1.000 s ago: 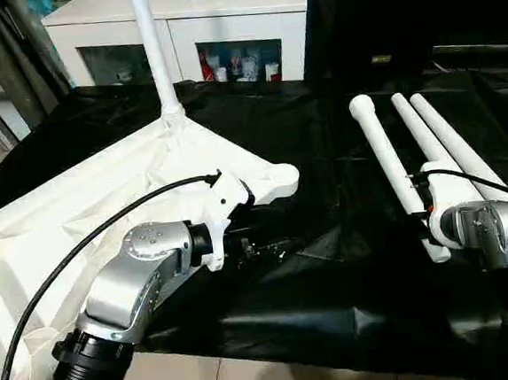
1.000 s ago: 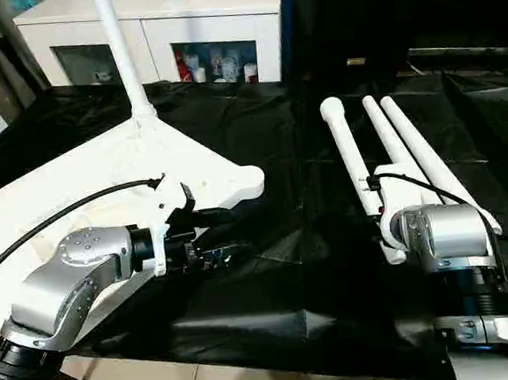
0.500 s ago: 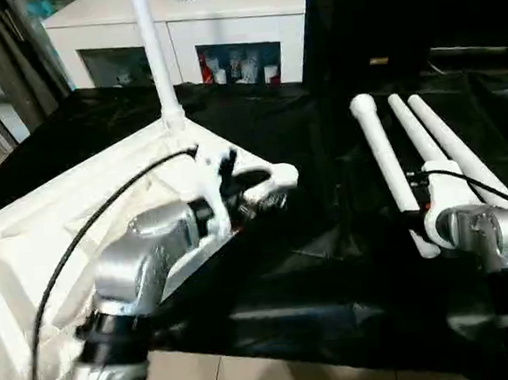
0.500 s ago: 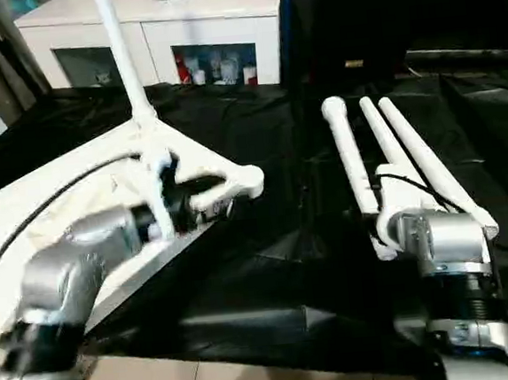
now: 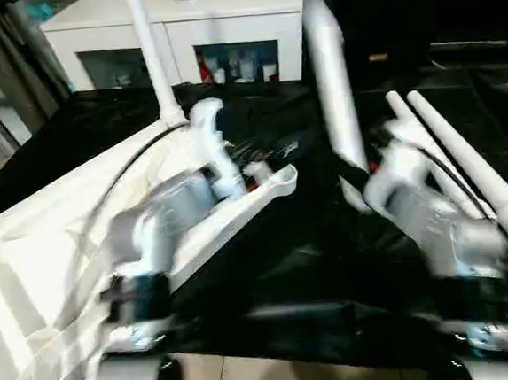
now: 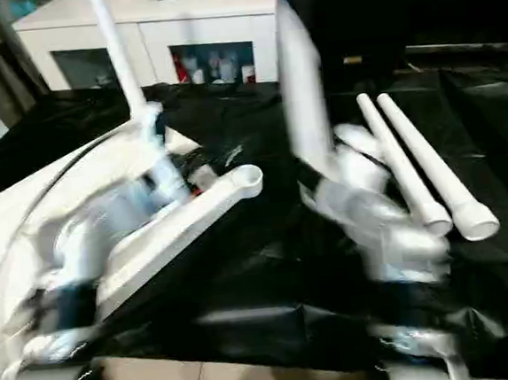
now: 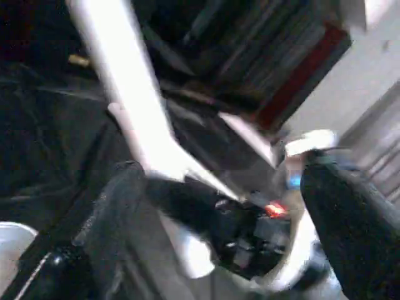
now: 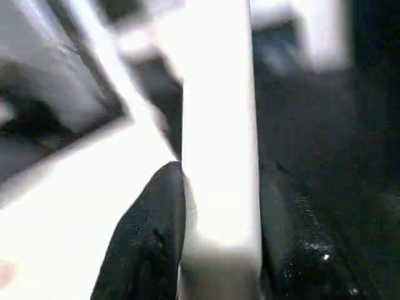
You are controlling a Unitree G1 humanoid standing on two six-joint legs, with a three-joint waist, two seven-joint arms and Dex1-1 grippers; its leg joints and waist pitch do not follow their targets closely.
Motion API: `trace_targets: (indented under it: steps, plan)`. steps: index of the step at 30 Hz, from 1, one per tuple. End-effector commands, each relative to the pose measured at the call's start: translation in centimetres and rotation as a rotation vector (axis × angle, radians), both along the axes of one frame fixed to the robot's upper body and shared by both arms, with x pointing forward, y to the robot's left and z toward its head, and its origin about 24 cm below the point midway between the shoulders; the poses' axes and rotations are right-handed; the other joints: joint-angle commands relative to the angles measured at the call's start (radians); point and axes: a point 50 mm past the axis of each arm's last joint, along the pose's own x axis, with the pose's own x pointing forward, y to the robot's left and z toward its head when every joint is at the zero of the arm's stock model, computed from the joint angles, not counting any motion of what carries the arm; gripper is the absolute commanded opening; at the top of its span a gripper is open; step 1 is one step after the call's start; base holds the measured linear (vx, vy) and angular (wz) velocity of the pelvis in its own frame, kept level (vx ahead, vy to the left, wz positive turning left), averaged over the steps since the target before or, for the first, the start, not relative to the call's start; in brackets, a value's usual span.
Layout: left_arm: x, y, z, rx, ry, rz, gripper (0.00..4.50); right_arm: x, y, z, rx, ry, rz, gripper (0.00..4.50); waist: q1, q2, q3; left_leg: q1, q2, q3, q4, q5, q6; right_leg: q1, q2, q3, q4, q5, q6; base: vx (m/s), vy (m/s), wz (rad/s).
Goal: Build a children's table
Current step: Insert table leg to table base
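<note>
leg (image 8: 219, 137) | clamped upright in right gripper (image 8: 212, 250) (beside tabletop (image 5: 28, 254))

Right arm (image 6: 377, 228) holds one white leg (image 6: 304, 105) upright above the black sheet (image 6: 270, 269) — two legs (image 6: 421, 171) lie beside it, tabletop (image 6: 185, 218) opposite.

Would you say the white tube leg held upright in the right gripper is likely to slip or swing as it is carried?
Probably stiff: the held leg stays straight along its length. It may swing, since the right gripper holds it near its lower end. Its smooth round surface could slip or twist between the black fingers.
</note>
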Motion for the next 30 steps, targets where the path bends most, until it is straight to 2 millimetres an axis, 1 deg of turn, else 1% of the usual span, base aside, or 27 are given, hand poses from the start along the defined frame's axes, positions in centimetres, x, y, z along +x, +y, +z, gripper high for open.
trace_targets:
  steps: [1,2,3,5,6,7,8,9,10,11,14,15,16,18,19,20,21,22,23,24,25,26,27,28,29,30]
  plan:
    - [0.8,0.9,-0.4,-0.004,0.046,0.077,4.50,-0.5,0.9,0.6,0.019,-0.058,0.073,1.31,0.006,-0.023,-0.074,0.010,0.039,-0.019,-0.058,-0.073,0.070,0.058,-0.066,0.045,-0.075,-0.094,-0.180,0.000,0.000,0.00]
    - [1.0,0.9,-0.4,-0.001,0.052,0.092,4.50,-0.6,1.3,0.7,0.020,-0.069,0.097,1.31,0.008,-0.021,-0.074,0.010,0.038,-0.019,-0.058,-0.075,0.069,0.057,-0.065,0.044,-0.077,-0.099,-0.174,0.000,0.000,0.00]
    - [1.3,0.9,-0.3,-0.012,0.062,0.107,4.50,-0.8,1.9,0.7,0.014,-0.088,0.130,1.31,0.009,-0.026,-0.075,0.011,0.039,-0.020,-0.059,-0.073,0.066,0.058,-0.066,0.045,-0.077,-0.099,-0.169,0.000,0.000,0.00]
    - [1.5,0.9,0.0,-0.050,0.081,0.113,4.50,-1.0,2.5,0.7,0.014,-0.110,0.165,1.31,0.016,-0.022,-0.076,0.013,0.043,-0.022,-0.061,-0.085,0.050,0.056,-0.069,0.045,-0.077,-0.109,-0.170,0.000,0.000,0.00]
    - [1.6,0.9,0.1,-0.058,0.084,0.114,4.50,-1.1,2.7,0.7,0.015,-0.119,0.176,1.31,0.017,-0.022,-0.076,0.013,0.044,-0.022,-0.061,-0.086,0.048,0.055,-0.069,0.045,-0.077,-0.106,-0.171,0.000,0.000,0.00]
    - [1.6,0.9,0.1,-0.062,0.086,0.115,4.50,-1.1,2.8,0.8,0.015,-0.123,0.180,1.31,0.021,-0.025,-0.076,0.013,0.045,-0.023,-0.062,-0.082,0.044,0.056,-0.071,0.046,-0.074,-0.094,-0.174,0.000,0.000,0.00]
    - [1.6,0.9,0.2,-0.062,0.087,0.119,4.50,-1.2,2.9,0.8,0.020,-0.129,0.189,1.31,0.022,-0.041,-0.075,0.012,0.044,-0.020,-0.063,-0.082,0.047,0.057,-0.071,0.047,-0.075,-0.085,-0.177,0.000,0.000,0.00]
    - [1.7,1.0,0.3,-0.077,0.088,0.126,4.50,-1.3,3.1,0.8,0.017,-0.136,0.204,1.31,0.026,-0.037,-0.075,0.010,0.043,-0.022,-0.062,-0.077,0.047,0.058,-0.073,0.047,-0.070,-0.083,-0.178,0.000,0.000,0.00]
    - [1.7,1.0,0.4,-0.096,0.089,0.127,4.50,-1.4,3.3,0.8,0.015,-0.140,0.218,1.31,0.027,-0.042,-0.074,0.011,0.044,-0.020,-0.062,-0.072,0.050,0.057,-0.074,0.047,-0.073,-0.083,-0.179,0.000,0.000,0.00]
    - [1.6,1.1,0.6,-0.115,0.090,0.125,4.50,-1.4,3.4,0.8,0.013,-0.139,0.234,1.31,0.029,-0.040,-0.074,0.010,0.044,-0.021,-0.062,-0.072,0.051,0.056,-0.074,0.047,-0.072,-0.086,-0.180,0.000,0.000,0.00]
    - [1.5,1.1,1.0,-0.157,0.081,0.109,4.50,-1.5,3.9,0.6,-0.002,-0.139,0.268,1.31,0.029,-0.044,-0.073,0.010,0.045,-0.021,-0.063,-0.068,0.051,0.057,-0.074,0.047,-0.071,-0.085,-0.181,0.000,0.000,0.00]
    - [1.2,1.0,1.3,-0.189,0.074,0.086,4.50,-1.5,4.1,0.5,-0.013,-0.137,0.283,1.31,0.026,-0.055,-0.072,0.010,0.045,-0.019,-0.063,-0.069,0.053,0.057,-0.073,0.047,-0.072,-0.083,-0.180,0.000,0.000,0.00]
    - [1.2,1.0,1.3,-0.192,0.074,0.083,4.50,-1.5,4.2,0.5,-0.015,-0.137,0.286,1.31,0.029,-0.049,-0.071,0.009,0.046,-0.021,-0.064,-0.070,0.051,0.058,-0.076,0.047,-0.071,-0.093,-0.180,0.000,0.000,0.00]
    - [1.1,1.1,1.4,-0.197,0.074,0.080,4.50,-1.5,4.3,0.5,-0.019,-0.137,0.296,1.31,0.028,-0.054,-0.070,0.010,0.046,-0.020,-0.064,-0.075,0.049,0.057,-0.076,0.048,-0.073,-0.105,-0.176,0.000,0.000,0.00]
    - [1.0,1.2,1.2,-0.183,0.072,0.091,4.50,-1.5,4.5,0.5,-0.022,-0.137,0.302,1.31,0.027,-0.065,-0.069,0.010,0.047,-0.019,-0.065,-0.074,0.050,0.057,-0.075,0.048,-0.074,-0.106,-0.173,0.000,0.000,0.00]
    - [1.0,1.3,1.0,-0.171,0.075,0.105,4.50,-1.5,4.6,0.5,-0.026,-0.136,0.311,1.31,0.026,-0.067,-0.069,0.011,0.048,-0.020,-0.067,-0.076,0.046,0.055,-0.075,0.048,-0.074,-0.115,-0.165,0.000,0.000,0.00]
    - [1.0,1.4,0.9,-0.163,0.077,0.116,4.50,-1.4,4.7,0.5,-0.029,-0.136,0.317,1.31,0.027,-0.067,-0.068,0.012,0.049,-0.021,-0.068,-0.078,0.042,0.056,-0.076,0.048,-0.072,-0.116,-0.164,0.000,0.000,0.00]
    - [1.0,1.5,0.8,-0.156,0.080,0.125,4.50,-1.4,4.9,0.5,-0.035,-0.135,0.325,1.31,0.028,-0.071,-0.069,0.013,0.051,-0.022,-0.069,-0.076,0.037,0.057,-0.078,0.048,-0.069,-0.112,-0.163,0.000,0.000,0.00]
    - [0.9,1.6,0.7,-0.153,0.082,0.130,4.22,-1.3,5.0,0.5,-0.039,-0.134,0.330,1.31,0.027,-0.069,-0.068,0.013,0.051,-0.022,-0.070,-0.075,0.034,0.055,-0.077,0.049,-0.070,-0.107,-0.162,0.000,0.000,0.00]
    - [0.8,1.7,0.5,-0.141,0.081,0.138,4.15,-1.3,5.2,0.4,-0.047,-0.129,0.343,1.31,0.028,-0.082,-0.068,0.014,0.051,-0.022,-0.071,-0.068,0.033,0.056,-0.078,0.048,-0.067,-0.097,-0.160,0.000,0.000,0.00]
    - [0.7,1.7,0.5,-0.137,0.081,0.142,4.15,-1.3,5.2,0.4,-0.049,-0.128,0.347,1.31,0.025,-0.085,-0.068,0.015,0.053,-0.021,-0.072,-0.067,0.029,0.054,-0.078,0.049,-0.066,-0.083,-0.165,0.000,0.000,0.00]
    - [0.6,1.8,0.3,-0.123,0.080,0.153,4.09,-1.3,5.5,0.3,-0.060,-0.122,0.365,1.31,0.023,-0.097,-0.066,0.017,0.053,-0.019,-0.072,-0.070,0.026,0.054,-0.076,0.049,-0.069,-0.075,-0.164,0.000,0.000,0.00]
    - [0.6,1.8,0.3,-0.123,0.080,0.153,3.95,-1.3,5.5,0.3,-0.060,-0.122,0.365,1.31,0.025,-0.095,-0.066,0.016,0.054,-0.021,-0.073,-0.069,0.022,0.057,-0.078,0.050,-0.065,-0.069,-0.166,0.000,0.000,0.00]
    - [0.4,1.9,0.1,-0.114,0.081,0.162,3.78,-1.3,5.7,0.2,-0.069,-0.117,0.381,1.31,0.023,-0.116,-0.065,0.017,0.054,-0.018,-0.074,-0.069,0.023,0.057,-0.077,0.050,-0.068,-0.061,-0.159,0.000,0.000,0.00]
    - [0.4,2.0,0.1,-0.109,0.080,0.172,3.69,-1.3,5.8,0.1,-0.074,-0.112,0.388,1.31,0.027,-0.111,-0.065,0.019,0.055,-0.019,-0.074,-0.063,0.020,0.056,-0.079,0.050,-0.064,-0.053,-0.159,0.000,0.000,0.00]
    - [0.4,2.0,0.0,-0.108,0.079,0.175,3.69,-1.3,5.9,0.1,-0.076,-0.111,0.391,1.31,0.027,-0.108,-0.065,0.020,0.056,-0.020,-0.074,-0.059,0.017,0.055,-0.080,0.050,-0.062,-0.044,-0.160,0.000,0.000,0.00]
